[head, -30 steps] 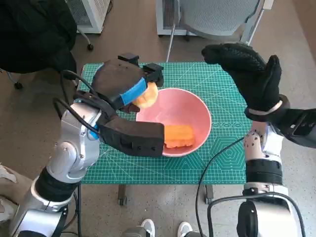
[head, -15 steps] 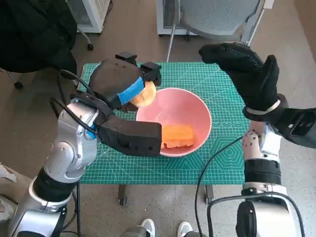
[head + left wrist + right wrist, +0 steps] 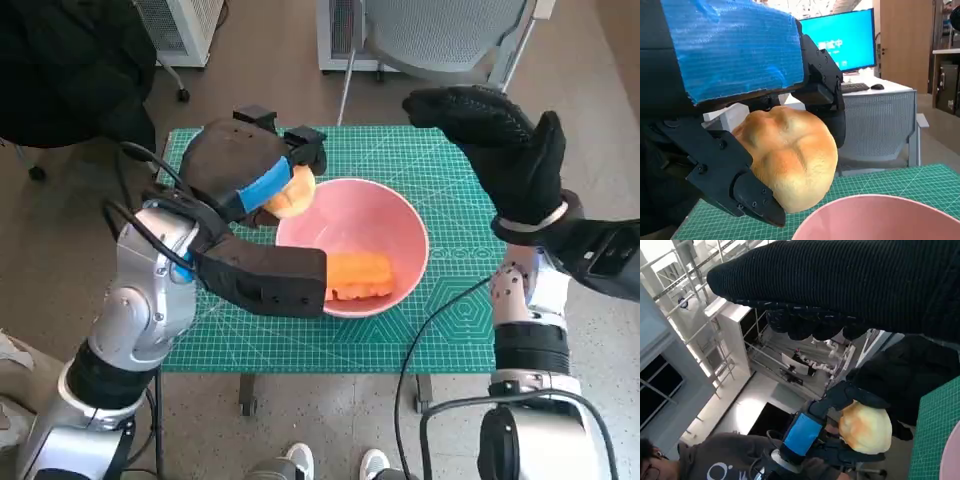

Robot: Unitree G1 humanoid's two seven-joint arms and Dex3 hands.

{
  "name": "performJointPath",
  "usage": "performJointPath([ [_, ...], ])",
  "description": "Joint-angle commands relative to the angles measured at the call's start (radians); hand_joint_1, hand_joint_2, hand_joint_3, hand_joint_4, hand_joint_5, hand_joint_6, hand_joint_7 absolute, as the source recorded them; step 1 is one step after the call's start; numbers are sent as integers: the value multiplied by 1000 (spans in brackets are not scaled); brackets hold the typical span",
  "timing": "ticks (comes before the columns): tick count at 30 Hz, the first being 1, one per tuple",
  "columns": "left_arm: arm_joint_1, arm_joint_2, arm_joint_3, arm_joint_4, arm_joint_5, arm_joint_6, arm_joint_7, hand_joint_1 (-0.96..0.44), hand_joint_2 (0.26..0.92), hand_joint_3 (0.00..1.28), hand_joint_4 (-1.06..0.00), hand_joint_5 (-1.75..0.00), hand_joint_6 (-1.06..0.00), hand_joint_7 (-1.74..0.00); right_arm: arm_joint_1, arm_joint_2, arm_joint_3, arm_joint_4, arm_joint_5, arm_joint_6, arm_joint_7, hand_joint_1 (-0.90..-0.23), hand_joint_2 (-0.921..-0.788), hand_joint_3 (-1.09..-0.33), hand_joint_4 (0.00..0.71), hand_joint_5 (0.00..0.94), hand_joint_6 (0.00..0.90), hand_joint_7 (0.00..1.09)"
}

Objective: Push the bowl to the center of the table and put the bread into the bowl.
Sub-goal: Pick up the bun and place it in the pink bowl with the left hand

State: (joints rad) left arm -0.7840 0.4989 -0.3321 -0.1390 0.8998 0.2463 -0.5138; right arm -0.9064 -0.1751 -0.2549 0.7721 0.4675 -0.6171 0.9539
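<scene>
A pink bowl (image 3: 380, 225) stands near the middle of the green mat (image 3: 450, 310), with an orange piece of bread (image 3: 360, 272) lying inside it. My left hand (image 3: 245, 165) grips a round golden bread roll (image 3: 288, 195) just above the bowl's left rim; the roll (image 3: 790, 157) fills the left wrist view between the black fingers (image 3: 735, 172), over the bowl's rim (image 3: 875, 217). My right hand (image 3: 500, 145) hovers above the mat's right side, raised, holding nothing. The right wrist view shows the roll (image 3: 866, 427) in the left hand (image 3: 810, 432).
A grey chair (image 3: 440, 40) stands behind the table. A black garment (image 3: 70, 70) lies at the far left. Feet (image 3: 330, 465) show at the table's near edge. A person (image 3: 705, 465) appears in the right wrist view.
The left hand with the roll has stayed in place. The right hand has barely moved.
</scene>
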Motion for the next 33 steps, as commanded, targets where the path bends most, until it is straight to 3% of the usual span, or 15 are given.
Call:
performJointPath([
  [1, 4, 3, 10, -15, 7, -1, -3, 1, 919, 55, -732, -1187, -625, -1109, 20, 4, 4, 3, -5, 5, -2, -718, -921, -834, 271, 0, 331, 3],
  [27, 5, -3, 5, -29, 15, 10, -11, 1, 920, 52, -732, -1186, -625, -1109, 30, -1, 2, -13, 0, 12, 2, -718, -921, -834, 271, 0, 332, 2],
  [28, -54, -123, -87, 146, 27, 42, -46, 1, 920, 52, -732, -1186, -625, -1109, 47, -10, -4, -30, -1, 9, -9, -718, -921, -834, 271, 0, 332, 2],
  [29, -99, -213, -157, 277, 36, 66, -71, 25, 920, 78, -471, -798, -436, -831, 59, -16, -9, -42, -2, 7, -17, -713, -921, -844, 267, 0, 322, 2],
  [30, -121, -268, -187, 366, 8, 51, -72, 40, 920, 99, -317, -515, -333, -612, 68, -21, -12, -51, -2, 6, -23, -710, -921, -852, 265, 0, 316, 1],
  [33, -132, -299, -180, 430, -53, 17, -58, 10, 909, 108, -135, -169, -225, -293, 73, -23, -12, -59, -2, 8, -27, -706, -921, -862, 261, 0, 309, 1],
])
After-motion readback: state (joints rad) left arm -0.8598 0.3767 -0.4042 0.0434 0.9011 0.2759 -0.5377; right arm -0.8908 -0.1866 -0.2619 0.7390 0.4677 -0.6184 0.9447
